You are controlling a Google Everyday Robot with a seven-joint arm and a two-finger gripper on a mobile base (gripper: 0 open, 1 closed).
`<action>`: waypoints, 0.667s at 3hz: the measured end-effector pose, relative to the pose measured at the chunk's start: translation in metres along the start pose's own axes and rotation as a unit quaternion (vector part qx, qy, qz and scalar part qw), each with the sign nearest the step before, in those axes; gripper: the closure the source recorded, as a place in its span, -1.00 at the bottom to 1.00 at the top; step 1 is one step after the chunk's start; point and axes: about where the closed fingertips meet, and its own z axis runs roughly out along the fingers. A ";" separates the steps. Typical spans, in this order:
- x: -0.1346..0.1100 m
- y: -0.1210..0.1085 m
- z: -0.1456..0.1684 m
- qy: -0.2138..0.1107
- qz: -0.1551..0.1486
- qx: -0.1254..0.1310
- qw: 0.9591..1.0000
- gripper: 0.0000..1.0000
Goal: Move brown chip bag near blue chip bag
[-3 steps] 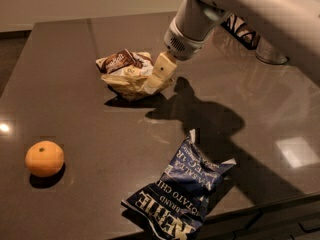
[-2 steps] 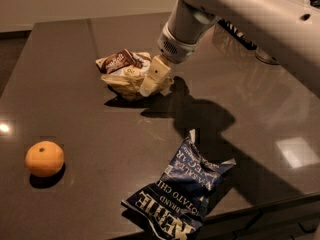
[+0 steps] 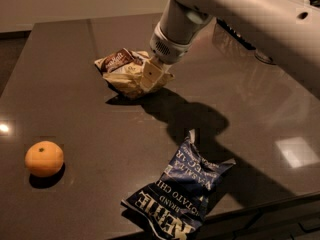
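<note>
Kitchen-like place, dark polished countertop (image 3: 70, 99), an orange (image 3: 44, 158), end effector (image 3: 150, 77) at the brown chip bag (image 3: 121, 70).

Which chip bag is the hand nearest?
The small crumpled tan-and-brown bag; the hand sits at its edge. The larger navy foil bag lies apart, nearer the camera.

The dark, glossy counter (image 3: 75, 114) carries three things. The blue chip bag (image 3: 177, 196) lies flat by the near edge. The brown chip bag (image 3: 122, 74) lies crumpled well beyond the blue chip bag. The orange (image 3: 44, 158) sits well left of the blue chip bag. The gripper (image 3: 150, 79) is down at the brown chip bag.
</note>
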 end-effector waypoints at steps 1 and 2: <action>-0.002 0.014 -0.012 -0.018 -0.014 -0.001 1.000 0.28; 0.002 0.032 -0.037 -0.045 -0.035 0.005 0.998 0.77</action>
